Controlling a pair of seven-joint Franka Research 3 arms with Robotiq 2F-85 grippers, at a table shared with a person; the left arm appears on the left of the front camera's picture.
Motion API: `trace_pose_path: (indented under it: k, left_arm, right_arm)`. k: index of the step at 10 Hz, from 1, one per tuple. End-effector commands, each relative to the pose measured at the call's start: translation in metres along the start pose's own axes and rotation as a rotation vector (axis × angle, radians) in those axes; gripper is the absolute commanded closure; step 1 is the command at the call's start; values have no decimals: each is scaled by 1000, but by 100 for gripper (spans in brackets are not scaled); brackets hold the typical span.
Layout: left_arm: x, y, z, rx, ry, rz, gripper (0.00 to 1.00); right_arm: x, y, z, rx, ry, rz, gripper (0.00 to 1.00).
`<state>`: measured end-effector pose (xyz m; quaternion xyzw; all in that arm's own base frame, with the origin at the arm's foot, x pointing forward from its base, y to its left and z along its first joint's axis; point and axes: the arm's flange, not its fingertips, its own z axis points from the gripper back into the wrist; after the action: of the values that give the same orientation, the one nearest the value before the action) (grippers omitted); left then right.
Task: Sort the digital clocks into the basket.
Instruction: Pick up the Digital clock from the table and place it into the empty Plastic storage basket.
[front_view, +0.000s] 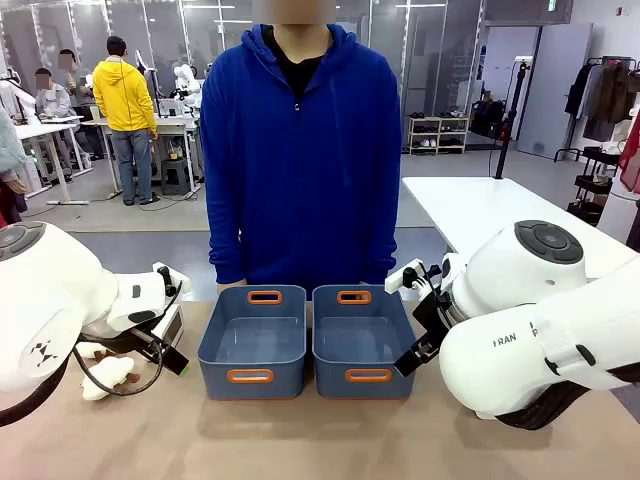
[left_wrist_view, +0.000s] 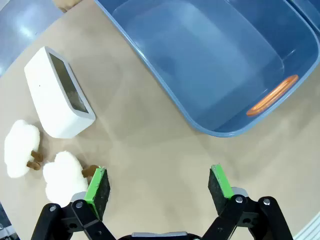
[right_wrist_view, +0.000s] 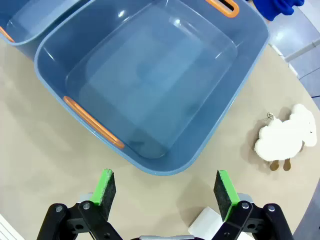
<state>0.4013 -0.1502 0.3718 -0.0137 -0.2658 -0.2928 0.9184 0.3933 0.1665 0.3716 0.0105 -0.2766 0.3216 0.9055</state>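
Digital clock (left_wrist_view: 59, 97), a small white rounded plastic box, looks light, stiff and slippery; best pinched across its narrow body. Left gripper (left_wrist_view: 160, 186) and right gripper (right_wrist_view: 165, 189) gape wide, empty.

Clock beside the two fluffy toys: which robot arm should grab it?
Probably the left. The digital clock lies on the table just ahead of the open left gripper, beside a basket. The right gripper hangs beside the second basket, on the right side.
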Motion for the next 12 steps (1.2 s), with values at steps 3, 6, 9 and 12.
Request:
trace_pose_path:
  k: [3,6,9,12]
  left_arm:
    - [0,0,0,0,0,0,0]
    - [0,0,0,0,0,0,0]
    - [0,0,0,0,0,-1,0]
    - [26,22,75,-247,18,-29,0]
  right_arm:
    - [0,0,0,0,0,0,0]
    - [0,0,0,0,0,0,0]
    - [25,-2,31,5,-62,28,0]
    - [65,-34,101,87,-81,52,0]
